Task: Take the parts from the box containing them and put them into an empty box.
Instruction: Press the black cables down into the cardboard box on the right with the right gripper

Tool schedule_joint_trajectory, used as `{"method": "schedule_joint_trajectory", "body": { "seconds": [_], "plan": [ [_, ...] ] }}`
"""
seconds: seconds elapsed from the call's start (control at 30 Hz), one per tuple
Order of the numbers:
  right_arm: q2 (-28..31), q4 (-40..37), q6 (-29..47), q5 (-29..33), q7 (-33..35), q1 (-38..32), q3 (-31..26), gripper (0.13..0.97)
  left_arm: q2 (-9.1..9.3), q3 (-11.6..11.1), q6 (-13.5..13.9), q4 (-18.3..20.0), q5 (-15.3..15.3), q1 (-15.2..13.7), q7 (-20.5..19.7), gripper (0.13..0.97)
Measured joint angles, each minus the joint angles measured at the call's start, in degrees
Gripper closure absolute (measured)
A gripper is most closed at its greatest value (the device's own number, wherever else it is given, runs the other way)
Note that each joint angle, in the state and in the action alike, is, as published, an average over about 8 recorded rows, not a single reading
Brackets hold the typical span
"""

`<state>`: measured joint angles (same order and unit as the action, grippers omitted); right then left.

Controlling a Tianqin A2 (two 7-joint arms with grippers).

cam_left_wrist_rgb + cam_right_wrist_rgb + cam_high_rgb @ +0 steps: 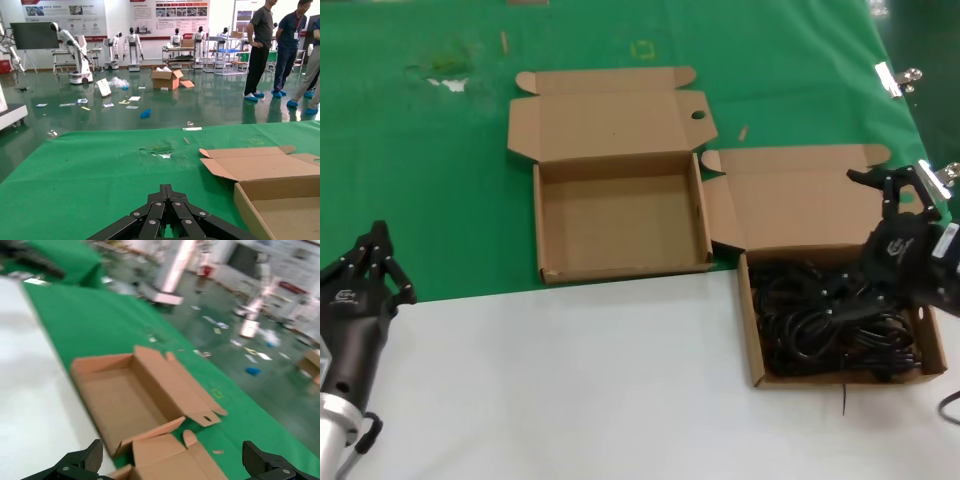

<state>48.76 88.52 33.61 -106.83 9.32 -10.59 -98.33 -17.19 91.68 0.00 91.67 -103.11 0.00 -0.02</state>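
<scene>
The box with the parts [751, 335] sits at the right, its plain lid flap [800, 200] folded back. Inside lie tangled black power cords [830, 320]. The empty box [620, 225] stands in the middle on the green cloth, with a round hole [699, 115] in its lid flap; it also shows in the right wrist view [120, 400] and the left wrist view [280, 200]. My right gripper [895, 180] is open above the far right side of the cord box, holding nothing. My left gripper [375, 250] is shut and empty at the near left.
Green cloth [420, 180] covers the far half of the table and a white surface [570, 380] the near half. Metal clips [895, 78] hold the cloth at the right edge. Small scraps [450, 80] lie on the cloth at the far left.
</scene>
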Motion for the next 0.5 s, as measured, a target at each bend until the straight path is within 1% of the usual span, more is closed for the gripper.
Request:
{"method": "schedule_joint_trajectory", "body": {
  "seconds": [0.23, 0.5],
  "plan": [
    [4.46, -3.94, 11.64, 1.52, 5.44, -6.94, -1.97, 0.129, 0.0, 0.0, 0.0, 0.0, 0.0, 0.0, 0.0, 0.957],
    [6.18, -8.43, 21.4, 5.69, 12.29, -14.36, -6.16, 0.129, 0.0, 0.0, 0.0, 0.0, 0.0, 0.0, 0.0, 0.957]
  ]
}}
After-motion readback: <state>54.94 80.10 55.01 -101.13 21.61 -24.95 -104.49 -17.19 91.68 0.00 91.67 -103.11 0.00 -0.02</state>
